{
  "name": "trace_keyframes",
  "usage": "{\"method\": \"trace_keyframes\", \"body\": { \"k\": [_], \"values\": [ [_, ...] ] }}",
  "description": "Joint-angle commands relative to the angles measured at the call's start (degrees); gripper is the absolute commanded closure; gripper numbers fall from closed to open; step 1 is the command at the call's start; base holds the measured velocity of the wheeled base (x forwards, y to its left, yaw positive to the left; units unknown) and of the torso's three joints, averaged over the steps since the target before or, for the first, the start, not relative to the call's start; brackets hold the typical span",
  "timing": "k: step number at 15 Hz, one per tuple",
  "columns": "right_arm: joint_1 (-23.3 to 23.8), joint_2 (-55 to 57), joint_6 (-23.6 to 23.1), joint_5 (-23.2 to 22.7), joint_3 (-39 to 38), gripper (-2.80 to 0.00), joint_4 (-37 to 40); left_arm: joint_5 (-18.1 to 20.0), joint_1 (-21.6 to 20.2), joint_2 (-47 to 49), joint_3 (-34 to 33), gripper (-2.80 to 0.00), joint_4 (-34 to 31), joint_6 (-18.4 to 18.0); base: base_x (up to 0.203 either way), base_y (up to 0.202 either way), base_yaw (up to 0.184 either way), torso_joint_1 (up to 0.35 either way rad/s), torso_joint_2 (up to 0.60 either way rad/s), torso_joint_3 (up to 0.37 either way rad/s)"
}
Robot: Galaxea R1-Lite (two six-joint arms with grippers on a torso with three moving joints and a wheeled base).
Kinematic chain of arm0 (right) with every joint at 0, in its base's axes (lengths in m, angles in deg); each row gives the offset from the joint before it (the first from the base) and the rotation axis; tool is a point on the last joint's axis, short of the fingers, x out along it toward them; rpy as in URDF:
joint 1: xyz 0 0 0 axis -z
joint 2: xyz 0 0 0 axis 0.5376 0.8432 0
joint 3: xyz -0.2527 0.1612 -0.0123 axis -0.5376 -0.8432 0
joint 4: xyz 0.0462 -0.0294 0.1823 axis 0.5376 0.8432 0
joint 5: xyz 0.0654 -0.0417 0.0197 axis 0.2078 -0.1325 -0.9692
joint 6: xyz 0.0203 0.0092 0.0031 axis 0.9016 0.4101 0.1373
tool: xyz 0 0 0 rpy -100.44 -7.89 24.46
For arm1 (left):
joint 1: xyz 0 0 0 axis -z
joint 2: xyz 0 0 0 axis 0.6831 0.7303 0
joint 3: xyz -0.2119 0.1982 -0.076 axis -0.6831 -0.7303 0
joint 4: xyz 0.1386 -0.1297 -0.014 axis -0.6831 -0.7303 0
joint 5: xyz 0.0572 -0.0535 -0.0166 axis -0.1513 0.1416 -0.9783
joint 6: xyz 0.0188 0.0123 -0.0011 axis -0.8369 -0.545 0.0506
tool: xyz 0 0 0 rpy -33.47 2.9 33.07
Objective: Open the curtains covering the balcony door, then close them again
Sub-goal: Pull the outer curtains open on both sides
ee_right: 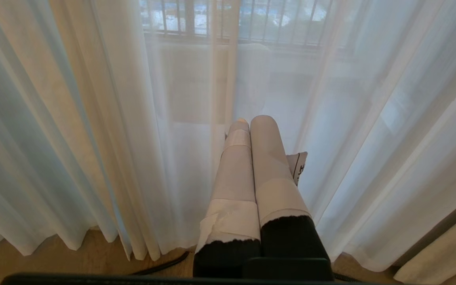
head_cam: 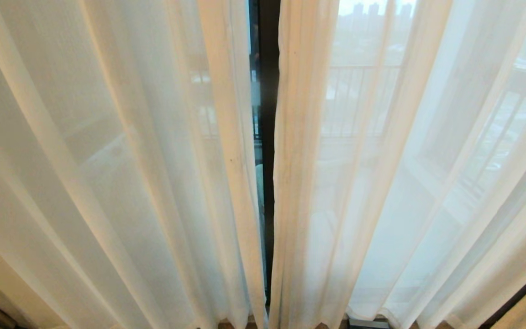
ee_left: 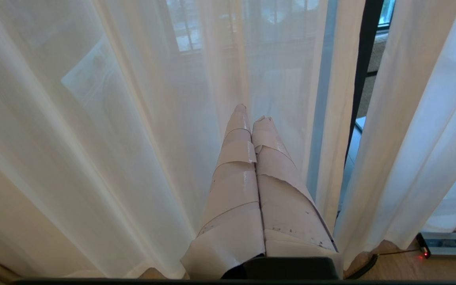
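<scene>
Across the whole head view the curtains [head_cam: 121, 173] are hung as thin white sheers, drawn nearly shut; only a narrow slit is left between the two panels, and through it a dark upright of the balcony door [head_cam: 268, 114] frame is seen; railing bars and distant buildings are made out faintly through the fabric beside that upright; neither arm is shown in this view. Beside the same dark upright [ee_left: 364, 67], in the left wrist view, the left gripper [ee_left: 250, 113] is seen with its tape-wrapped fingers [ee_left: 238, 158] pressed together, closed on nothing; its tips are pointed at the sheer panel [ee_left: 113, 130] on one side of the slit, though contact with the cloth cannot be judged; a small black box with a red light [ee_left: 447, 244] is shown on the wooden floor at the foot of the other panel, something neither other view offers. Further from the upright, which is not caught in the right wrist view, the right gripper [ee_right: 251, 120] is likewise shut and empty, its fingers [ee_right: 236, 174] aimed at sheers [ee_right: 370, 118] behind which railing bars [ee_right: 251, 19] are seen; a strip of heavier cream drape [ee_right: 441, 253] is shown at the frame's edge; a black cable [ee_right: 160, 266] is laid on the floor under the hem.
</scene>
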Motion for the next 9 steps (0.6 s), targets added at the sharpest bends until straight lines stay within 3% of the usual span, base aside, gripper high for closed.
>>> {"method": "trace_keyframes", "body": {
  "k": [1,4,9],
  "values": [
    [0.0,0.1,-0.1,0.0,0.0,0.0,0.0,0.0,0.0,0.0,0.0,0.0,0.0,0.1,0.0,0.0,0.0,0.0,0.0,0.0],
    [0.0,0.1,-0.1,0.0,0.0,0.0,0.0,0.0,0.0,0.0,0.0,0.0,0.5,0.1,0.0,0.0,0.0,0.0,0.0,0.0],
    [0.0,0.1,-0.1,0.0,0.0,0.0,0.0,1.3,0.0,0.0,3.9,0.0,13.6,-2.4,0.0,0.0,0.0,0.0,0.0,0.0]
  ]
}}
